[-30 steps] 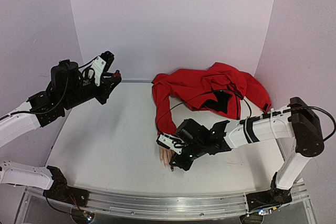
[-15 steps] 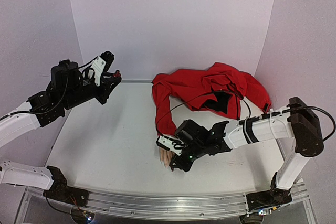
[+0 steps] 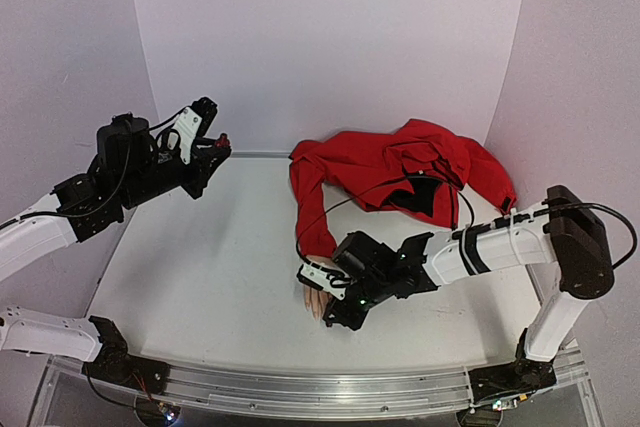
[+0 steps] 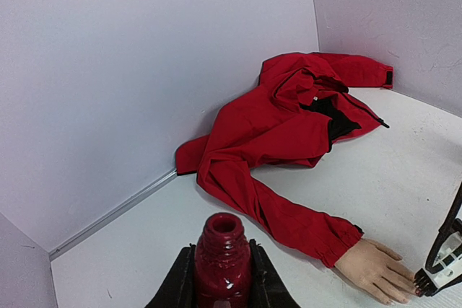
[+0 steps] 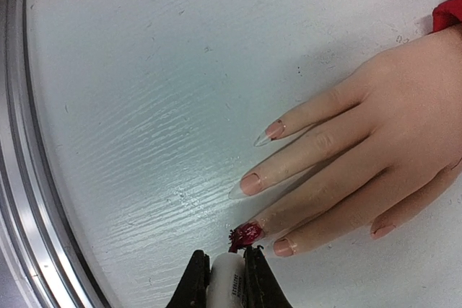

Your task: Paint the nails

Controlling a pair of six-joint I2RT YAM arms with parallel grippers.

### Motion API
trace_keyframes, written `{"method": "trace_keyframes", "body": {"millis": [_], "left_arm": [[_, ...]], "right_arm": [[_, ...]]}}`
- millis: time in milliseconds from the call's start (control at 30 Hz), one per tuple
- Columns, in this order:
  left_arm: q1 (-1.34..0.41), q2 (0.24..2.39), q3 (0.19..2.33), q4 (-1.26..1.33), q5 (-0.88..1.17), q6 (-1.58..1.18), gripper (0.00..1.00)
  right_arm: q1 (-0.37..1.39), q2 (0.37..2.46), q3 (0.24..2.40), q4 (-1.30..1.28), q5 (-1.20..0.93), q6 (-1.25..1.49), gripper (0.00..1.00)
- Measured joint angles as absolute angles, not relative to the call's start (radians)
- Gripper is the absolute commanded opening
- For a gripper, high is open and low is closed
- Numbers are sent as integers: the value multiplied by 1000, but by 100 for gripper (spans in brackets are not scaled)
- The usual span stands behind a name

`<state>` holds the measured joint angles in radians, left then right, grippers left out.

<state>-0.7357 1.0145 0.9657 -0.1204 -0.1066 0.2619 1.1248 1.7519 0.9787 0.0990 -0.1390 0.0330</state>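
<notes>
Down on the white table (image 3: pixel 220 267), the mannequin hand (image 5: pixel 390 128) is laid flat at the cuff of a red jacket (image 3: pixel 400 172), with its nails (image 5: pixel 249 183) shown pale pink on the two outer fingertips. The right gripper (image 5: pixel 225 265) is clamped shut on a white brush cap (image 5: pixel 224 280), whose dark-red bristles (image 5: pixel 245 236) are pressed onto the next finger's nail. Well apart from the hand, the left gripper (image 4: pixel 222 286) is closed around an uncapped dark-red polish bottle (image 4: pixel 222 250).
</notes>
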Motion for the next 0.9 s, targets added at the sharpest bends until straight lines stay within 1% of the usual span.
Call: {"method": "trace_keyframes", "body": {"millis": [900], "left_arm": [[-736,1015,966,-120,-107,262,0]], "right_arm": [[1129,1709,977,110,-80,33,0]]}}
